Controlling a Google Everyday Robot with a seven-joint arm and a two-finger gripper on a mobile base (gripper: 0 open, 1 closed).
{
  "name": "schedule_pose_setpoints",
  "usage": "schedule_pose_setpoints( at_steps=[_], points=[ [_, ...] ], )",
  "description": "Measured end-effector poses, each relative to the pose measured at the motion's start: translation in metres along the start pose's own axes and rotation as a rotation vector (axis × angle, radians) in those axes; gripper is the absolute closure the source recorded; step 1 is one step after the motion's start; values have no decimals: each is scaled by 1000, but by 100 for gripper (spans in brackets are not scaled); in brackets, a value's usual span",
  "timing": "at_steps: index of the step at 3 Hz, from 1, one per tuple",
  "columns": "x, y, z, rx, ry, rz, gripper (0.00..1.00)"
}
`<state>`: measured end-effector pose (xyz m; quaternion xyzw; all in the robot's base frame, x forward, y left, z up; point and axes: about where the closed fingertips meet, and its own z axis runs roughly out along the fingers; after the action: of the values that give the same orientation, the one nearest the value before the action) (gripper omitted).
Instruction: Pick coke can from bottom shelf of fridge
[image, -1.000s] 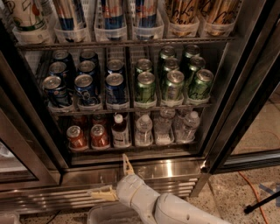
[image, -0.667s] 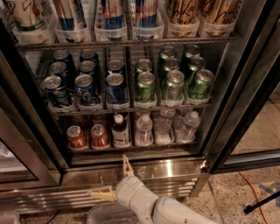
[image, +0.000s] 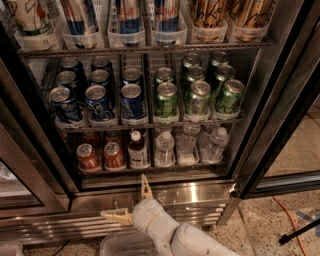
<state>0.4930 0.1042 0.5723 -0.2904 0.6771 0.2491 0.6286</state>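
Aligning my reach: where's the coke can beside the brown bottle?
Camera view, lower left: the coke can stands on the bottom shelf between another red can and the brown bottle. The open end effector is below it.

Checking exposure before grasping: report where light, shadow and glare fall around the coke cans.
Camera view: bottom shelf sits dim, coke can shadowed yet plainly red; bright glare on the steel base just behind the open gripper, below the shelf.

We've got 8 blue cans (image: 98, 102), 8 green cans (image: 198, 96), 2 coke cans (image: 88, 157) up front, 1 brown bottle (image: 136, 150), 3 water bottles (image: 164, 148) and 1 gripper (image: 124, 196) below them all.
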Motion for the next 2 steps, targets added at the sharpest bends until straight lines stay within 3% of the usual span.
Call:
schedule_pose_setpoints(
  at_steps=[1,2],
  points=[
    [-5,-21,4,11,-13,-33,0],
    [-5,-21,4,11,-13,-33,0]
  ],
)
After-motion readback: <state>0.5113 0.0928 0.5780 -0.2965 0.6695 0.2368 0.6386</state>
